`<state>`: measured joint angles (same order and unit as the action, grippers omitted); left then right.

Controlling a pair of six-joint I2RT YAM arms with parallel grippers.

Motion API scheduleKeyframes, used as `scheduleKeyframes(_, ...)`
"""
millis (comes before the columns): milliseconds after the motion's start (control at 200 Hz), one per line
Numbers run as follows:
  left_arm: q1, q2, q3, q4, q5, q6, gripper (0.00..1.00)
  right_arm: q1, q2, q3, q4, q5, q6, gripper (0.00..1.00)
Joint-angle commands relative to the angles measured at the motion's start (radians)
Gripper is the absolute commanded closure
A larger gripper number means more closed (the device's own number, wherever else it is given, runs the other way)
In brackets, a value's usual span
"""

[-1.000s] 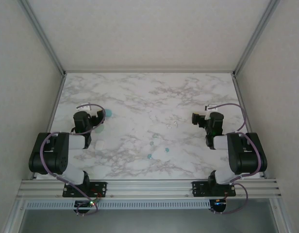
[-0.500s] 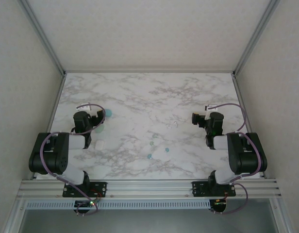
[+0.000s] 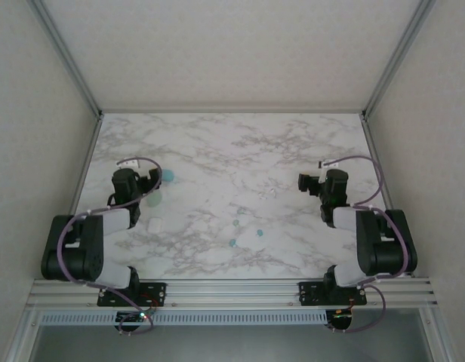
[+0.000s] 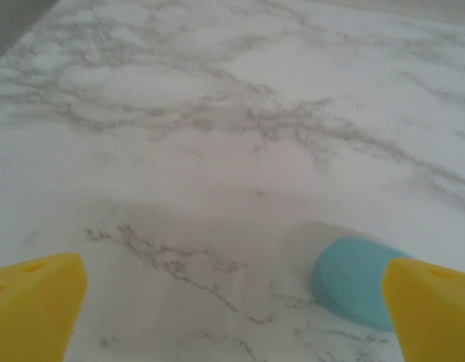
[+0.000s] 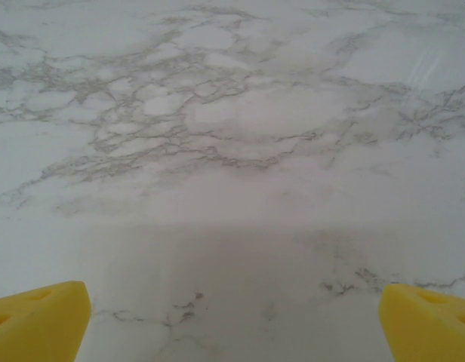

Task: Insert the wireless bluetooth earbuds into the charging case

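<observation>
Left tool (image 4: 232, 305) and right tool (image 5: 232, 320) wide apart, empty; earbuds (image 3: 232, 243) tiny, teal, pebble-like

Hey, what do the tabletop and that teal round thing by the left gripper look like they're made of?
The tabletop looks like marble-print laminate or vinyl: white with grey veins, flat, softly matte; real stone can't be ruled out. The teal round thing is probably moulded plastic: one even colour, smooth, rounded edge, no gloss.

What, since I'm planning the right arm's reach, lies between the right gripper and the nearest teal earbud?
Bare marble table, in the top view, separates the right gripper from that teal earbud; tiny white bits sit beside that line.
</observation>
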<state>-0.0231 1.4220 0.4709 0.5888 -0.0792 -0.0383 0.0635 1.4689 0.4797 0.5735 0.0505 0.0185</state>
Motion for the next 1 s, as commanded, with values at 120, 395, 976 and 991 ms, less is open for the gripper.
scheduleKeyframes(120, 0.006, -0.156, 0.248, -0.544, 0.067, -0.136, 0.0, 0.005, -0.189, 0.273, -0.584, -0.115, 0.21, 0.01)
scheduleKeyframes(395, -0.012, 0.011, 0.482, -1.0, 0.192, -0.145, 0.1, 0.005, -0.178, 0.399, -0.827, -0.507, 0.271, 0.01)
scheduleKeyframes(976, -0.102, 0.468, 0.919, -1.258, 0.133, -0.15, 0.08, 0.017, -0.191, 0.315, -0.837, -0.473, 0.335, 0.01)
scheduleKeyframes(991, -0.107, 0.478, 0.931, -1.268, 0.122, -0.146, 0.08, 0.015, -0.19, 0.314, -0.839, -0.469, 0.334, 0.01)
